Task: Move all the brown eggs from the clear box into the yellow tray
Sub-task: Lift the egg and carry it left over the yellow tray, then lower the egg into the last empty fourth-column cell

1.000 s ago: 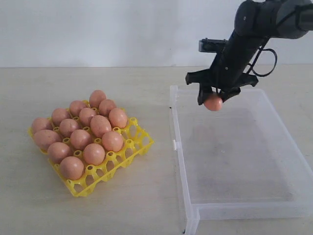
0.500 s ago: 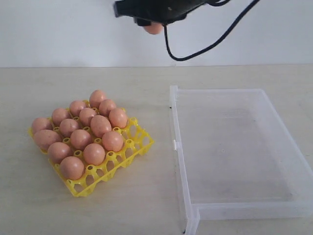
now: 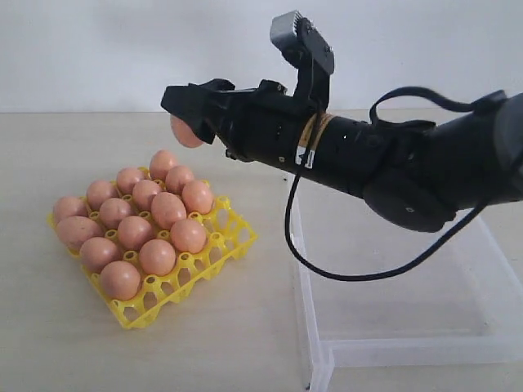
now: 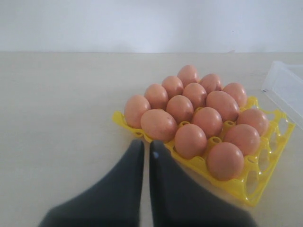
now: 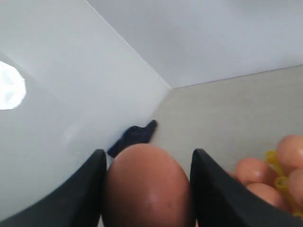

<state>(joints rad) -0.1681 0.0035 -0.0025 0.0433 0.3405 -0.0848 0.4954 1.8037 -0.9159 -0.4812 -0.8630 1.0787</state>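
Observation:
Several brown eggs (image 3: 135,231) fill most cups of the yellow tray (image 3: 239,238) at the left of the table. My right gripper (image 3: 186,114) reaches across the middle and is shut on one brown egg (image 3: 185,133), held in the air just beyond the tray's far corner. In the right wrist view that egg (image 5: 147,189) fills the gap between the two black fingers of the right gripper (image 5: 147,156). The clear box (image 3: 392,331) lies at the right, partly hidden by the arm; no egg shows in it. My left gripper (image 4: 146,144) is shut and empty, held well above the table, short of the tray.
The tray's cups along its near right edge (image 3: 219,245) stand empty. A black cable (image 3: 327,273) hangs from the right arm over the box's left wall. A white wall backs the beige table (image 3: 82,343).
The right arm lifted the egg out of the clear box, rose high, and now has swung left and down to the tray's far side. The tray's eggs have not moved.

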